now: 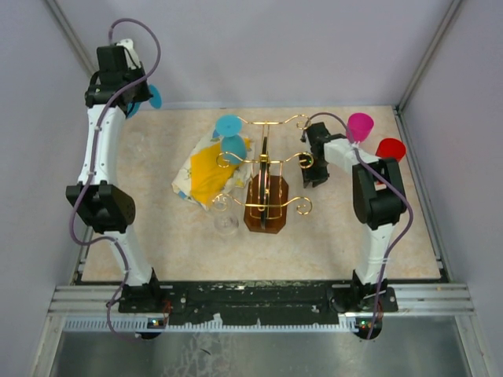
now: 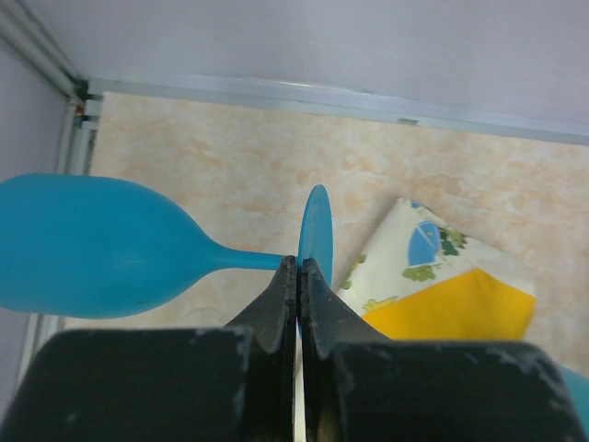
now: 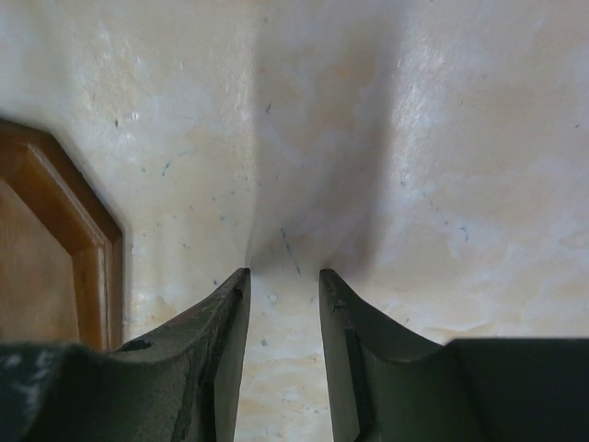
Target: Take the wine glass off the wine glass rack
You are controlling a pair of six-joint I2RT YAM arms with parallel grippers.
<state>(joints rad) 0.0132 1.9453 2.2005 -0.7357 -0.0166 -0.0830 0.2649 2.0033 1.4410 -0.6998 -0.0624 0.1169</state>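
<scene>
The wine glass rack (image 1: 267, 169) is gold wire on a brown octagonal base (image 1: 266, 208), mid-table. My left gripper (image 1: 140, 93) is raised at the far left corner, well away from the rack. It is shut on a blue wine glass (image 2: 83, 244), gripping the edge of its foot (image 2: 316, 230), so the glass lies sideways in the air. Another blue wine glass (image 1: 232, 141) hangs on the rack's left arms. My right gripper (image 1: 314, 161) points down at the table just right of the base (image 3: 55, 249). Its jaws (image 3: 282, 276) stand open with nothing between them.
A yellow-and-white cloth (image 1: 206, 169) lies left of the rack, under the hanging blue glass. A clear glass (image 1: 226, 224) hangs from the rack's lowest left arm. A pink glass (image 1: 360, 126) and a red glass (image 1: 390, 149) stand at the far right by the wall.
</scene>
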